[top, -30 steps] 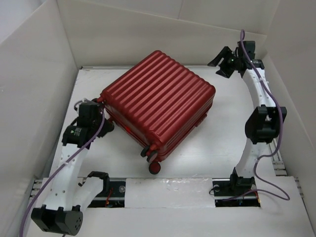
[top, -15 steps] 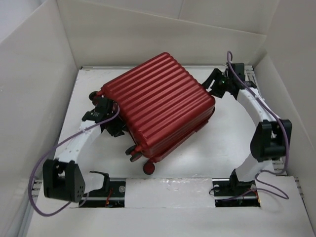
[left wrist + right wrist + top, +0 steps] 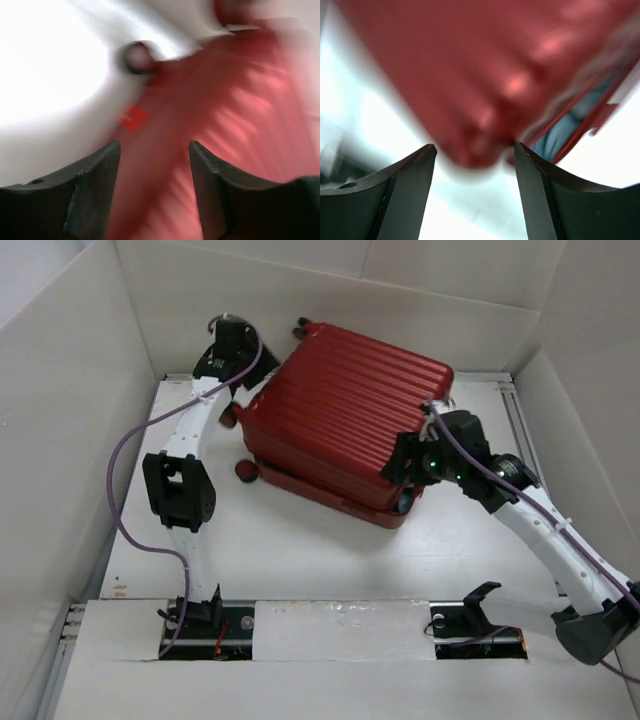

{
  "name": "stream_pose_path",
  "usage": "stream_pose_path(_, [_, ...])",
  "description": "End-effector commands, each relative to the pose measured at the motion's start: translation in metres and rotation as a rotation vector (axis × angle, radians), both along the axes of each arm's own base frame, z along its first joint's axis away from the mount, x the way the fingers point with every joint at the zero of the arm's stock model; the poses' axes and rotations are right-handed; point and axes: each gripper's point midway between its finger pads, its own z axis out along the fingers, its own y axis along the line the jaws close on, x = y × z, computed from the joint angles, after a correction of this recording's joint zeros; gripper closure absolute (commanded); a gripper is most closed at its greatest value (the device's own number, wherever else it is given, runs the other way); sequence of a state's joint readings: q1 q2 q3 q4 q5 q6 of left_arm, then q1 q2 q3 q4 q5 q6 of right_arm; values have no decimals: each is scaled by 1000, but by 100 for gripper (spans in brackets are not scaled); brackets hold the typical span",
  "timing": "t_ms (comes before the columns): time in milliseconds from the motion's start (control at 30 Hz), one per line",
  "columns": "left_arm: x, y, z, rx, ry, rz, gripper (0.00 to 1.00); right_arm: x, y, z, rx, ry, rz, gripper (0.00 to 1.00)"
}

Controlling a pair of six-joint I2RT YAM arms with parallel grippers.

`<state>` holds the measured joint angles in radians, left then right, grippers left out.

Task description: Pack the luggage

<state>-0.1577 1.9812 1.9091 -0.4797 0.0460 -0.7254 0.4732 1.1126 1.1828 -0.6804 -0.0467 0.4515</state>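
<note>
Dark-red luggage (image 3: 345,405) shifted toward the far edge of the desk (image 3: 300,550) and turned, left pincer (image 3: 155,144) now spread at its far-left corner, right pincer (image 3: 475,147) spread at its near-right corner

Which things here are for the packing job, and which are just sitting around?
For the job:
- red suitcase, with blue lining peeking out at one corner
- left hand, at its wheel end
- right hand, at its near corner

Just there:
- white table
- white walls
- purple cables on the arms
No loose things to pack are in view.
</note>
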Motion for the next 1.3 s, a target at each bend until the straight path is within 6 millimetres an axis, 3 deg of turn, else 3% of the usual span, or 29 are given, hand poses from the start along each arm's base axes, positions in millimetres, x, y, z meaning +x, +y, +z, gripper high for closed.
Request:
stream_pose_path(0, [-27, -113, 169, -206, -363, -320, 45, -96, 66, 6, 86, 281, 385, 31])
stream_pose_path(100, [-44, -85, 166, -111, -334, -226, 41, -73, 50, 34, 38, 185, 281, 31])
stream_pose_path(133, [-54, -77, 131, -81, -258, -202, 39, -61, 46, 55, 63, 121, 249, 31])
stream_pose_path(167, [-75, -52, 155, -75, -313, -154, 39, -52, 39, 62, 70, 99, 211, 31])
stream_pose_path(200, [-83, -39, 156, -74, -337, -108, 37, -31, 25, 75, 96, 47, 142, 31])
stream_pose_path(233, [-98, -32, 120, -52, -273, -95, 35, -20, 21, 86, 113, 21, 117, 31])
stream_pose_path(300, [-131, -10, 130, -21, -299, -36, 35, 13, 8, 90, 128, -6, 44, 31])
stream_pose_path(333, [-142, -5, 123, -11, -280, -27, 38, 26, 0, 92, 126, -23, 5, 31])
stream_pose_path(367, [-154, -2, 95, 7, -212, -29, 39, 39, -9, 99, 134, -48, -29, 32])
stream_pose_path(400, [-170, -1, 92, 8, -205, -38, 44, 55, -16, 95, 155, -32, -81, 34])
stream_pose_path(433, [-180, -1, 76, 9, -162, -53, 46, 78, -38, 108, 192, -89, -160, 36])
stream_pose_path(467, [-193, -1, 39, 12, -74, -59, 47, 91, -50, 112, 226, -103, -203, 37])
stream_pose_path(500, [-203, -6, 25, -1, -38, -78, 47, 108, -60, 109, 256, -99, -241, 37])
stream_pose_path(533, [-213, -15, 18, -30, -26, -112, 49, 128, -85, 111, 309, -109, -316, 34])
stream_pose_path(567, [-220, -20, 8, -47, -9, -124, 49, 138, -89, 113, 349, -109, -306, 32])
stream_pose_path(600, [-229, -22, -15, -68, 40, -126, 49, 151, -97, 119, 362, -130, -327, 31])
stream_pose_path(633, [-234, -26, -23, -97, 41, -141, 49, 176, -116, 114, 361, -122, -381, 31])
stream_pose_path(667, [-233, -28, -21, -105, 31, -148, 49, 187, -124, 97, 363, -83, -408, 30])
stream_pose_path(700, [-236, -29, -25, -113, 34, -158, 49, 201, -136, 106, 356, -119, -440, 30])
stream_pose_path(733, [-238, -32, -24, -124, 38, -172, 49, 218, -146, 89, 366, -79, -474, 30])
stream_pose_path(833, [-243, -38, -34, -138, 66, -211, 49, 239, -165, 86, 376, -86, -529, 30])
stream_pose_path(867, [-243, -44, -33, -149, 53, -234, 49, 249, -171, 69, 372, -57, -544, 30])
stream_pose_path(933, [-246, -50, -38, -146, 62, -264, 49, 260, -175, 52, 360, -25, -564, 30])
stream_pose_path(967, [-246, -56, -43, -149, 75, -281, 49, 266, -174, 22, 354, 47, -569, 30])
stream_pose_path(1100, [-243, -67, -50, -167, 92, -316, 47, 263, -139, -29, 291, 154, -415, 34])
stream_pose_path(1133, [-239, -69, -42, -172, 66, -319, 47, 253, -119, -41, 272, 200, -361, 34])
stream_pose_path(1167, [-234, -67, -36, -158, 44, -316, 47, 241, -108, -68, 243, 260, -332, 38])
stream_pose_path(1233, [-227, -60, -30, -120, 20, -281, 47, 209, -71, -70, 226, 274, -205, 48])
stream_pose_path(1267, [-223, -58, -26, -112, 5, -268, 47, 195, -61, -69, 236, 270, -173, 48])
